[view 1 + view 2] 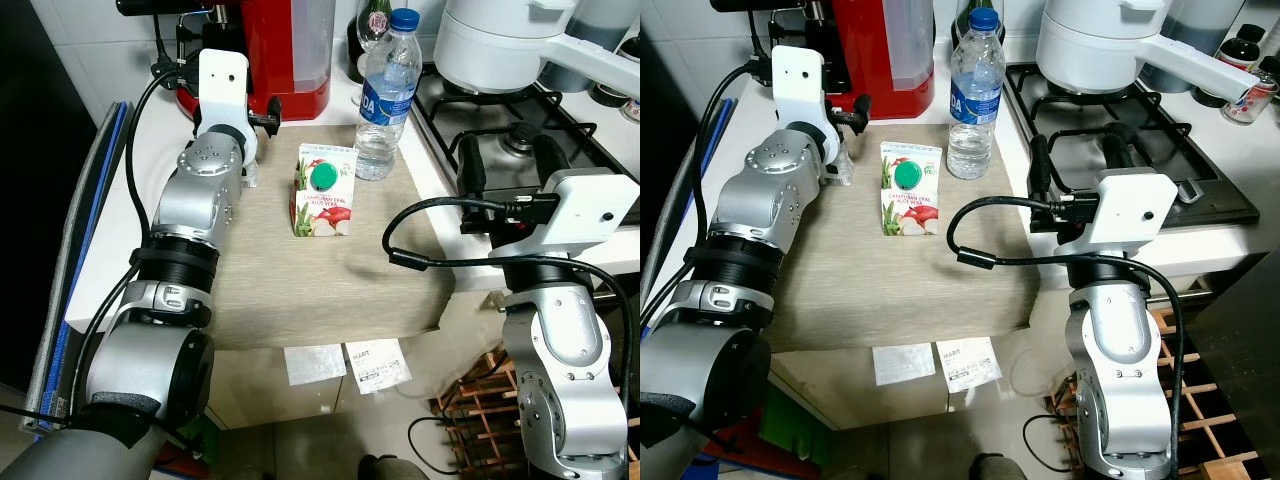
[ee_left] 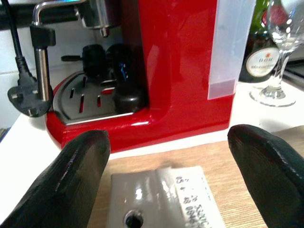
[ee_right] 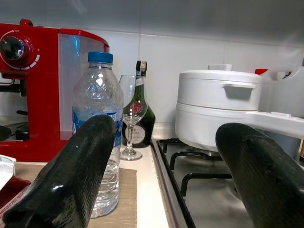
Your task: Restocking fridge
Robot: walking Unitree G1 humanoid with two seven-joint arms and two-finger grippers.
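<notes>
Red coffee machine (image 1: 270, 50); white-red carton (image 1: 323, 190), green cap; blue-capped bottle (image 1: 388, 95).

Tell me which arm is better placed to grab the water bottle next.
Probably the right. Its open right gripper already faces the water bottle, nothing between. The left gripper points at the red coffee machine, past the juice carton.

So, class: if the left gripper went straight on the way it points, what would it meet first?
Probably the red coffee machine: the open left gripper points straight at its base across the counter.
</notes>
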